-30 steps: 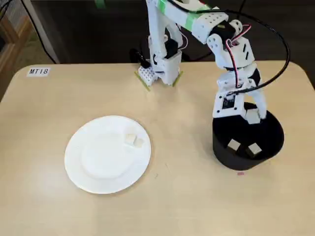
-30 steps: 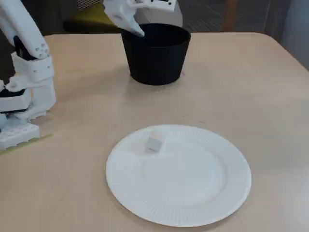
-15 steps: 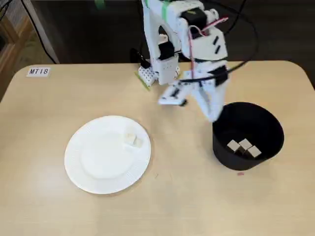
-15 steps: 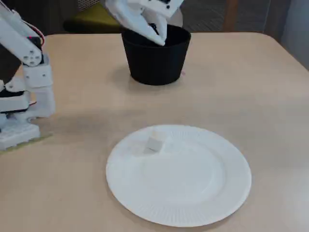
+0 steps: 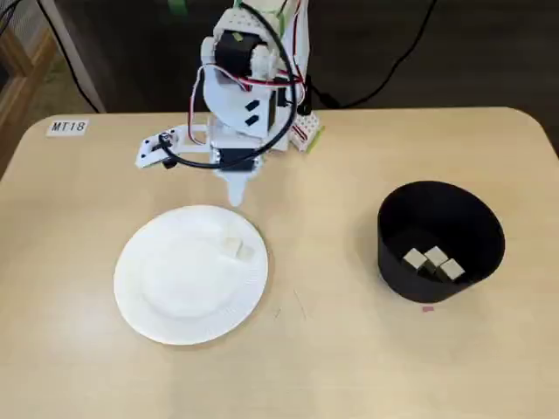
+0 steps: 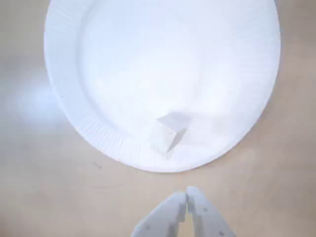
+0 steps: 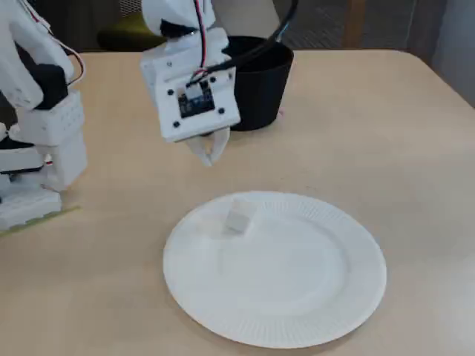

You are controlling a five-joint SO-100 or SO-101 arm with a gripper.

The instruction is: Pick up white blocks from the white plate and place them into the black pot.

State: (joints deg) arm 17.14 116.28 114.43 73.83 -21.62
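Gripper (image 6: pixel 186 193) hangs above the table (image 5: pixel 349 367) just off the rim of the white plate (image 5: pixel 153 305), fingertips pressed together and holding nothing; one white block sits on the plate near the edge closest to the arm; three more cubes (image 5: pixel 433 261) lie inside the black pot (image 5: pixel 397 279), well apart from the plate on the right of a fixed view.

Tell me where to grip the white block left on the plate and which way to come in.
Come straight down and close on two opposite flat faces of the white block. It sits near the ribbed rim of the white plate, on the side nearest the gripper, and looks turned corner-on in the wrist view, so rotate the wrist to square up. The jaws look closed, so open first.
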